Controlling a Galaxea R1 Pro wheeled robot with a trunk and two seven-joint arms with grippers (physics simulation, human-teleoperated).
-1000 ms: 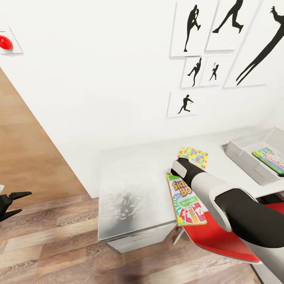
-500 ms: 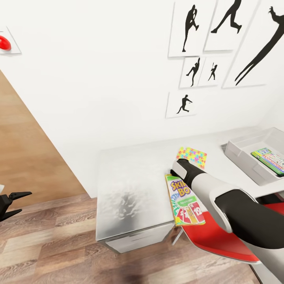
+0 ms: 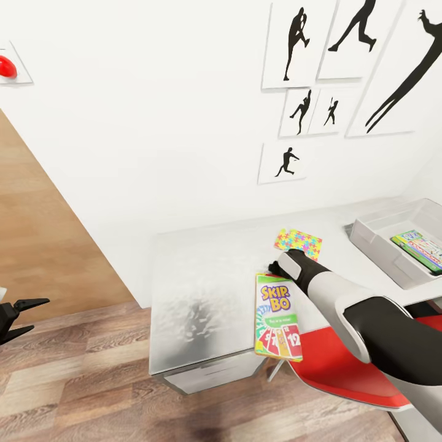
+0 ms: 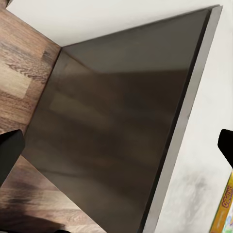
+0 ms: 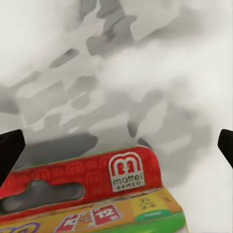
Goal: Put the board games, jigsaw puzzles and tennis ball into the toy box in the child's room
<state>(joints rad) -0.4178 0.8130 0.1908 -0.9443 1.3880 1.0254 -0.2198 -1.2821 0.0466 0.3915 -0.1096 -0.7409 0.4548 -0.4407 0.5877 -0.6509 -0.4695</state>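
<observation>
SKIP-BO box [image 3: 278, 316] flat on table [image 3: 202, 294], just in front of right gripper [image 5: 116, 141], fingers spread, nothing between. Puzzle [image 3: 299, 243] just beyond that hand. Toy box [image 3: 374, 236] off to its right, green game [image 3: 420, 248] inside. Left gripper [image 3: 27, 313] spread, low, well apart over floor [image 3: 92, 380].

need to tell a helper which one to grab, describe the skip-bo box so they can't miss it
Start at the long pale table below the silhouette pictures. Near its front edge, beside the right arm, lies the board game. Unlike the jigsaw puzzle behind it, it is lettered "SKIP-BO" with red numbered cards.
</observation>
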